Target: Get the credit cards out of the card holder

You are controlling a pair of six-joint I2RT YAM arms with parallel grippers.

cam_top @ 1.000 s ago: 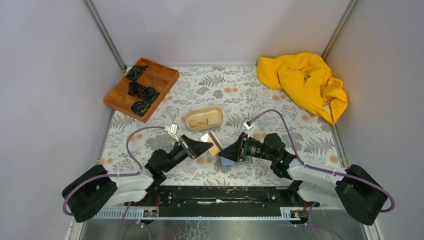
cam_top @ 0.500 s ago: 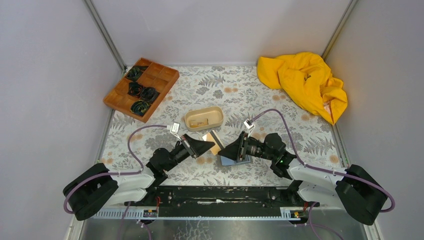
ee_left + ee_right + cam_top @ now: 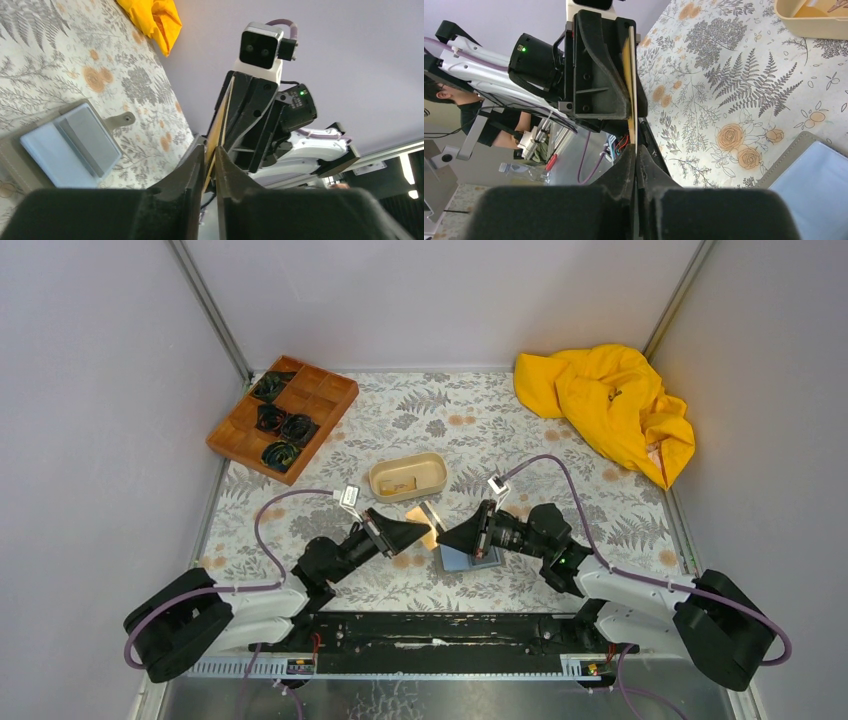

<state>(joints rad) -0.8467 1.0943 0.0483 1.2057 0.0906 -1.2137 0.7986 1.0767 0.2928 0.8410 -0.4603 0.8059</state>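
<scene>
A tan credit card stands on edge in the air between my two grippers, just above the table's middle. My right gripper is shut on one end of it; in the right wrist view the card runs straight up from the pinched jaws. My left gripper is at the other end. Its jaws stand slightly apart, with the card's edge passing through the gap. The card holder lies open on the table under the right gripper, pale blue-grey inside, and shows again in the right wrist view.
A beige oval tray sits just behind the grippers, with a small tan item inside. A brown compartment tray holding dark coiled things stands at the back left. Crumpled yellow cloth fills the back right corner.
My right gripper has closed on the card. The left gripper's jaws, shut on the card before, have eased apart. Both arms stay almost in place.
</scene>
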